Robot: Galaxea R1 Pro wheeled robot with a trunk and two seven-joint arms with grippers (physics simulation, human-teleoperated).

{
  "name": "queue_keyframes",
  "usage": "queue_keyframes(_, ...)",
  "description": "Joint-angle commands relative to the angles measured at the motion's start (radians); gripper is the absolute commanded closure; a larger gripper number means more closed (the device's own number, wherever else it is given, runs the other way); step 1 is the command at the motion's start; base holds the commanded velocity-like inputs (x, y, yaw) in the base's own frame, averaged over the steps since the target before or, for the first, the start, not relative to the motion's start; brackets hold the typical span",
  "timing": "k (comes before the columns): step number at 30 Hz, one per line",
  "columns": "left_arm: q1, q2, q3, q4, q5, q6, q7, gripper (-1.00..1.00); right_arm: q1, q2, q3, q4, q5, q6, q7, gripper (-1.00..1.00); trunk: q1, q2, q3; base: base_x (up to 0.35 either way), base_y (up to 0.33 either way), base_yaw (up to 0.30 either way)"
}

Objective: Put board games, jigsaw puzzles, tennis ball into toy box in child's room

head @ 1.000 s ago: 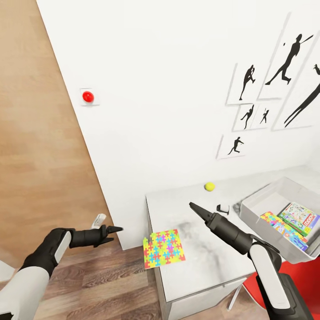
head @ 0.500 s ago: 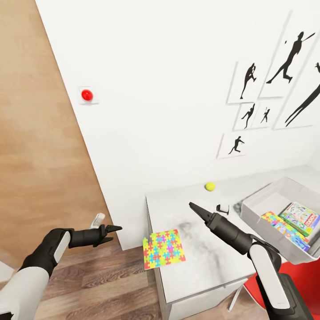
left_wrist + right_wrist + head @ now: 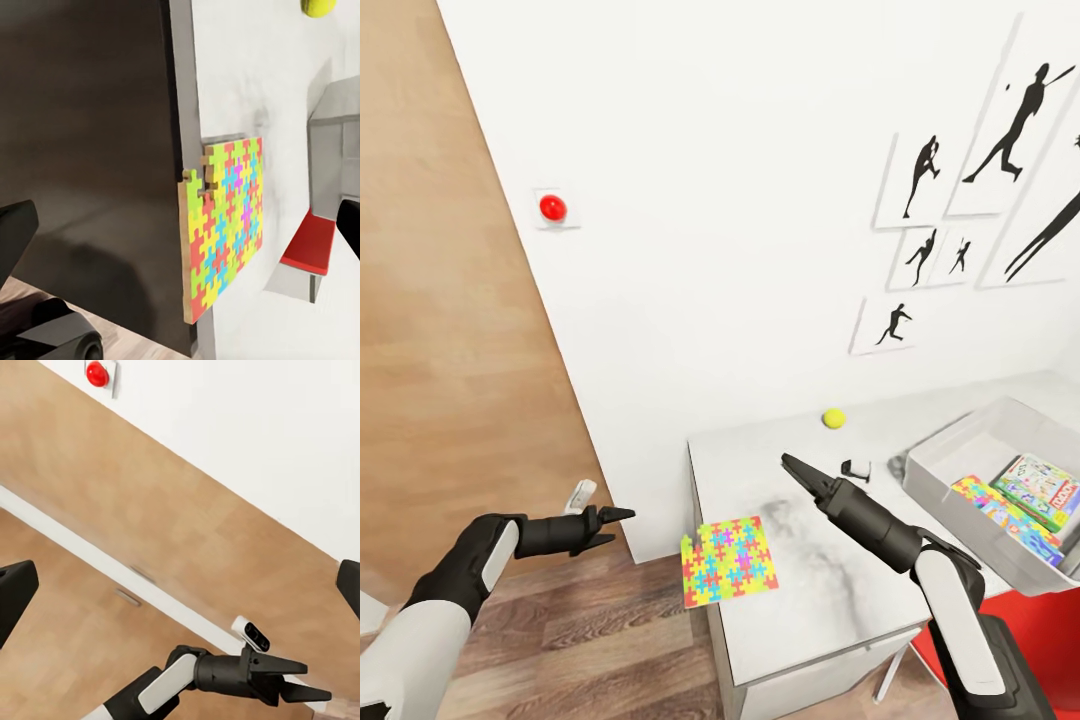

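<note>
One jigsaw puzzle [image 3: 729, 560] lies flat at the table's [image 3: 830, 590] near left corner, its edge hanging over the side; the left wrist view looks at this puzzle [image 3: 225, 225] past the dark side panel. The tennis ball [image 3: 833, 417] rests near the wall. The toy box [image 3: 960, 445] stands at the right and holds a board game [image 3: 1043, 487] and another colourful flat piece [image 3: 998, 512]. My right gripper [image 3: 792, 465] hovers open over the table's middle, holding nothing. My left gripper [image 3: 622, 520] hangs open over the floor, left of the table, also holding nothing.
The small black object [image 3: 855, 468] seen between ball and box is the camera on my right wrist. A red chair seat [image 3: 1050, 625] sits under the table's right part. A red wall button [image 3: 552, 207] and a wooden door [image 3: 450, 350] are at the left. Silhouette pictures [image 3: 960, 180] hang above.
The head view has shifted a little. My right arm has drifted slightly left over the table. The puzzle, ball and box stay where they were.
</note>
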Motion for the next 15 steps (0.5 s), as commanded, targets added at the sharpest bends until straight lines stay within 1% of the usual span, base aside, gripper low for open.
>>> queue_keyframes(1, -0.001, 0.000, 0.002, 0.000, -0.002, 0.004, -0.004, -1.00, -0.001, 0.001, -0.001, 0.000, -0.004, 0.007, 0.001, -1.00, 0.004, -0.009, -0.005, 0.000, 0.000, 0.000)
queue_keyframes(3, -0.001, 0.000, 0.002, 0.000, -0.002, 0.004, -0.005, -1.00, -0.001, 0.002, -0.001, 0.000, -0.010, 0.009, 0.011, -1.00, 0.012, -0.023, -0.011, 0.000, 0.000, 0.000)
queue_keyframes(5, -0.001, -0.001, 0.002, 0.001, -0.002, 0.004, -0.004, -1.00, -0.001, 0.002, -0.001, 0.000, -0.027, 0.016, 0.030, -1.00, 0.020, -0.037, -0.017, 0.000, 0.000, 0.000)
queue_keyframes(6, -0.001, -0.004, 0.002, 0.002, -0.003, 0.004, -0.004, -1.00, -0.001, 0.003, -0.001, -0.001, -0.046, 0.028, 0.056, -1.00, 0.023, -0.044, -0.020, 0.000, 0.000, 0.000)
queue_keyframes(11, -0.001, -0.006, 0.001, 0.027, -0.003, 0.003, -0.002, -1.00, -0.001, 0.003, -0.002, -0.001, -0.062, 0.042, 0.102, -1.00, 0.043, -0.079, -0.036, 0.000, 0.000, 0.000)
queue_keyframes(15, -0.001, -0.006, 0.002, 0.048, -0.002, 0.000, -0.003, -1.00, -0.001, 0.002, -0.003, 0.000, -0.065, 0.045, 0.113, -1.00, 0.058, -0.107, -0.049, 0.000, 0.000, 0.000)
